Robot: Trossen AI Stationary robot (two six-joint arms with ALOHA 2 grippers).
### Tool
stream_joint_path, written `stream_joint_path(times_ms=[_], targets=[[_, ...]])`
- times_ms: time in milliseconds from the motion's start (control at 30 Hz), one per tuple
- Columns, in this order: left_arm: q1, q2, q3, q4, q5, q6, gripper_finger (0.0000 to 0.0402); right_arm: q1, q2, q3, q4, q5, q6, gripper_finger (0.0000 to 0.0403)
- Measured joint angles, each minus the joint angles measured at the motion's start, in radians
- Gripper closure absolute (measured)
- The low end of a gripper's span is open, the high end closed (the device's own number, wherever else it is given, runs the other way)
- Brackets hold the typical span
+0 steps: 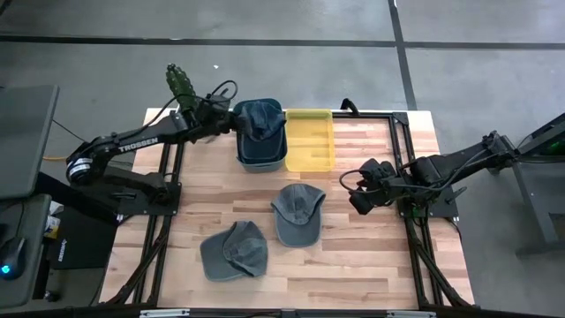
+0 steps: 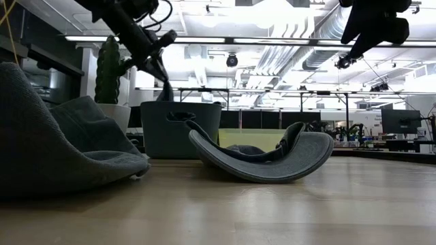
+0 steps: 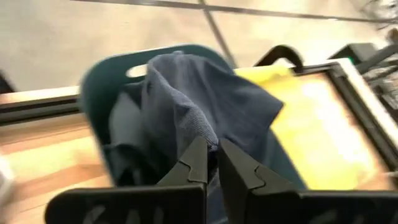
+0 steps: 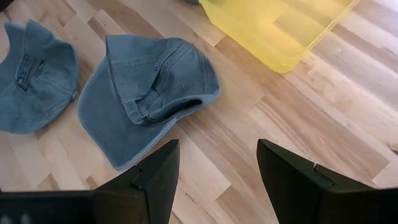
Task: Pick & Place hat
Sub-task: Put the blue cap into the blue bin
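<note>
Three blue denim hats show. One hat (image 1: 259, 119) hangs into the dark teal bin (image 1: 261, 157), held by my left gripper (image 1: 237, 121), which is over the bin's left side and shut on the hat (image 3: 199, 106). A second hat (image 1: 297, 213) lies upside down on its crown mid-table, also seen as hat (image 4: 146, 93). A third hat (image 1: 234, 251) lies near the table's near edge, hat (image 4: 31, 74). My right gripper (image 1: 357, 190) hovers open at the right, above bare wood (image 4: 217, 168). My left gripper pinches a fold of the hat's cloth (image 3: 210, 142) between its two fingers, slanting down from the table's left. The hat drapes ahead of the fingers over and into the teal bin (image 3: 99, 93); how many layers are caught cannot be told.
A yellow tray (image 1: 310, 140) sits right of the teal bin at the far edge. Black frame rails (image 1: 410, 221) run along the table's sides. A small cactus (image 1: 180, 84) stands beyond the far left corner. Bare wood lies between the hats and the right arm.
</note>
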Motion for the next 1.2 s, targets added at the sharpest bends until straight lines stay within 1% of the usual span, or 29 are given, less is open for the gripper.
stream_joint_path(times_ms=[100,233,300,433,600,700,767,1033,1100,1133,1200], targets=[[-0.001,0.017,0.0,0.038,0.011,-0.003,0.0399,-0.002,0.0,0.0,0.002,0.015,0.001,0.0194],[-0.001,0.018,-0.001,0.044,0.029,-0.026,0.04,-0.015,0.0,0.0,0.013,0.007,0.0,0.0194],[-0.001,0.018,-0.001,0.022,0.018,-0.031,0.04,-0.02,0.0,0.0,0.014,0.004,0.0,0.0194],[0.0,0.018,-0.001,-0.08,-0.046,-0.07,0.0401,-0.021,0.0,0.0,0.014,0.0,0.0,0.0194],[0.0,0.018,-0.001,-0.096,-0.051,-0.02,0.0398,-0.021,0.0,0.0,0.014,0.001,-0.008,0.0194],[0.0,0.018,-0.001,-0.1,-0.051,-0.001,0.0381,-0.021,0.0,0.0,0.014,0.0,-0.008,0.0194],[0.0,0.018,-0.001,-0.103,-0.052,0.005,0.036,-0.021,0.0,0.0,0.014,-0.001,-0.008,0.0194],[0.0,-0.029,0.0,-0.134,-0.069,0.03,0.0247,-0.021,0.0,0.0,0.014,-0.001,-0.012,0.0194],[0.0,-0.047,0.0,-0.12,-0.07,0.017,0.0236,-0.021,0.0,0.0,0.013,0.0,-0.013,0.0194],[0.0,-0.059,0.0,-0.11,-0.07,0.011,0.0238,-0.021,0.0,0.0,0.014,0.001,-0.012,0.0194],[0.0,-0.073,0.0,-0.054,-0.066,0.008,0.0258,-0.021,0.0,0.0,0.014,0.005,-0.012,0.0194]])
